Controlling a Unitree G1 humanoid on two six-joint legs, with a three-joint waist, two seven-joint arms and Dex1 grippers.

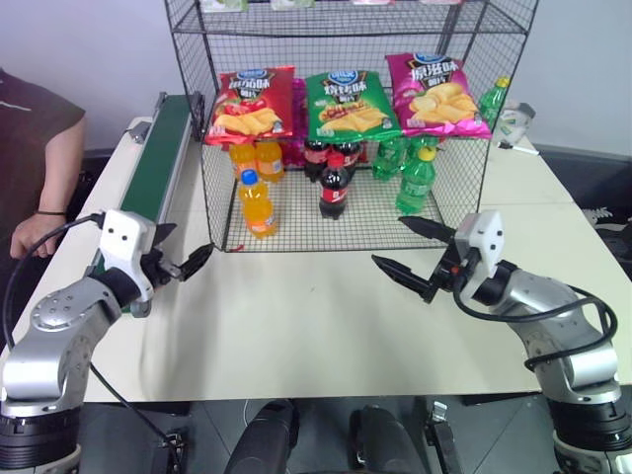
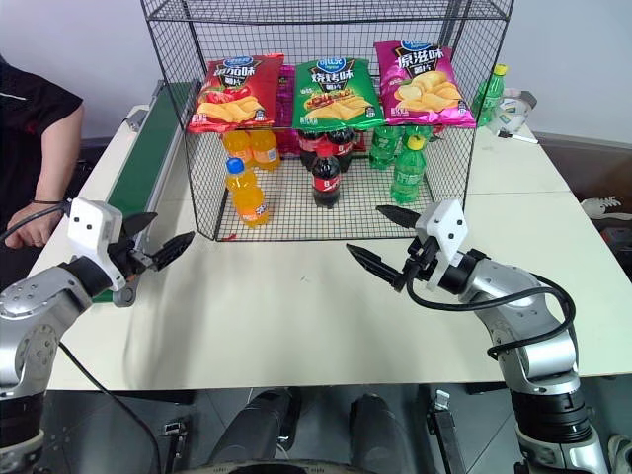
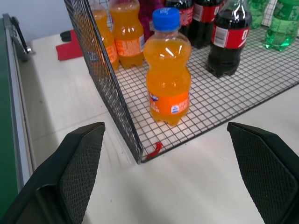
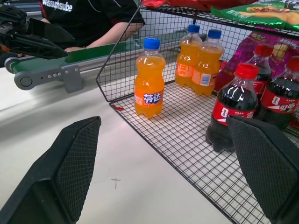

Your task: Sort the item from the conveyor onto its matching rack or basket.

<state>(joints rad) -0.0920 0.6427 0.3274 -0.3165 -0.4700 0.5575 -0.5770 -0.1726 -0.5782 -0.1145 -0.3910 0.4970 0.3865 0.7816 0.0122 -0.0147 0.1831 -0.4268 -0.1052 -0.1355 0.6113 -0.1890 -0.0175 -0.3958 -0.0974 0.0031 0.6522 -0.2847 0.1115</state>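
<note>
The item, a small orange soda bottle (image 1: 257, 204) with a blue cap, stands upright on the grid floor at the front left corner of the black wire rack (image 1: 296, 225). The dark green conveyor (image 1: 158, 156) runs along the table's left side, and no item lies on the stretch of it that I see. My left gripper (image 1: 188, 245) hovers open and empty beside the conveyor's near end, pointing at the rack's front left corner, a short way from the bottle (image 3: 167, 70). My right gripper (image 1: 388, 240) stands open and empty in front of the rack's right half.
Two more orange bottles (image 1: 255, 158), cola bottles (image 1: 334, 188) and green bottles (image 1: 415, 178) stand on the rack floor below the shelf that holds the red, green and pink crisp bags (image 1: 341, 104). A person (image 1: 39, 148) sits at the left past the conveyor. Bare white table lies between the grippers.
</note>
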